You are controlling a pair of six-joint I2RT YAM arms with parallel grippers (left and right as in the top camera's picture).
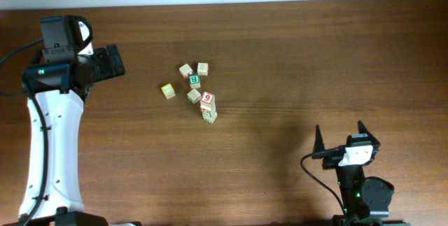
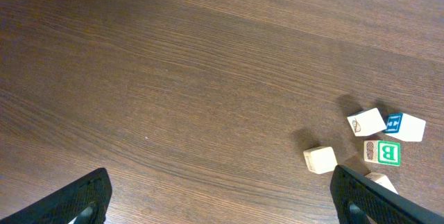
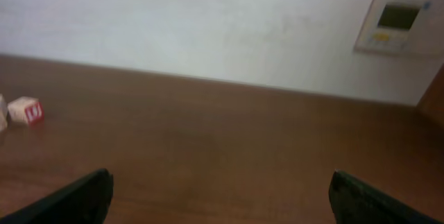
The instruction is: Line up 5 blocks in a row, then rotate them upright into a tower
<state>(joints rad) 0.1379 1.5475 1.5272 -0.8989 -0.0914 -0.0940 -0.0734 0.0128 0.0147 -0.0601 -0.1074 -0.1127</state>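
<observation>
Blocks [image 1: 194,96] were seen from overhead, clustered near the middle of the table [image 1: 294,58]. A yellow cube [image 1: 168,91] lay just beside them and a green-lettered cube [image 1: 195,80] among them. The left gripper [image 1: 110,61] was held well apart from them toward the left edge, its jaws spread and empty. The right gripper [image 1: 339,129], jaws likewise wide and empty, was placed near the front edge, also well apart. Bare wood was seen on every side of the cluster.

From the left wrist, the blocks [image 2: 365,121] were found at the lower right, by the tip of one finger [image 2: 374,200], none between the jaws.

From the right wrist, one red-faced block [image 3: 26,110] was seen at the far left, outside the open jaws. The table's far edge was met by a wall [image 3: 208,23].
</observation>
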